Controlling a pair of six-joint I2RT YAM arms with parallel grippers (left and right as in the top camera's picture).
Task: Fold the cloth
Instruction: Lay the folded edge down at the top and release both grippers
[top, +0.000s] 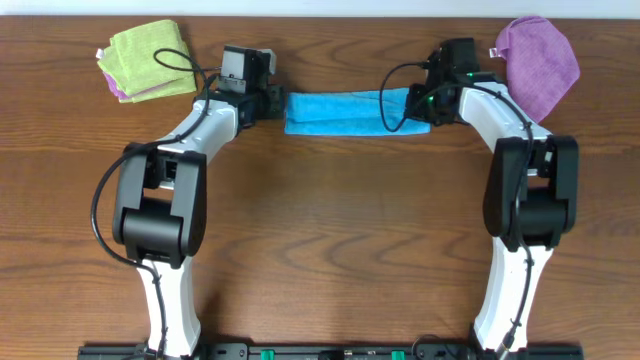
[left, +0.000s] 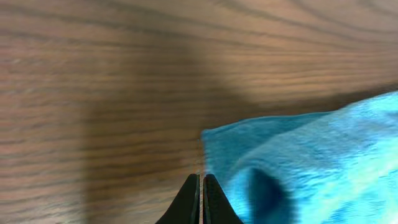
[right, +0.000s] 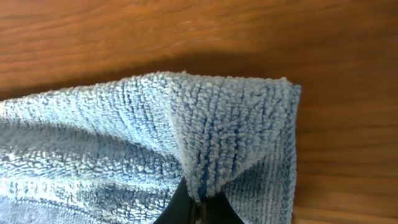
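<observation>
Reading both wrist views | left gripper (left: 200, 182): I see jaws pressed together, the cloth (left: 311, 162) just ahead and right of its tips, any grasp on fabric unclear | right gripper (right: 198, 200): clenched on a raised cloth fold | cloth: narrow strip spanning between both grippers on the table (top: 320, 220).

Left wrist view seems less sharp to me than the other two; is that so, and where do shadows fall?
Yes. Left wrist view: soft focus, the weave of the cloth is smeared, and a broad shadow band darkens the table near the middle. Right wrist view: sharp, with single loops of the pile readable. Overhead view: even light, only faint shadows.
</observation>
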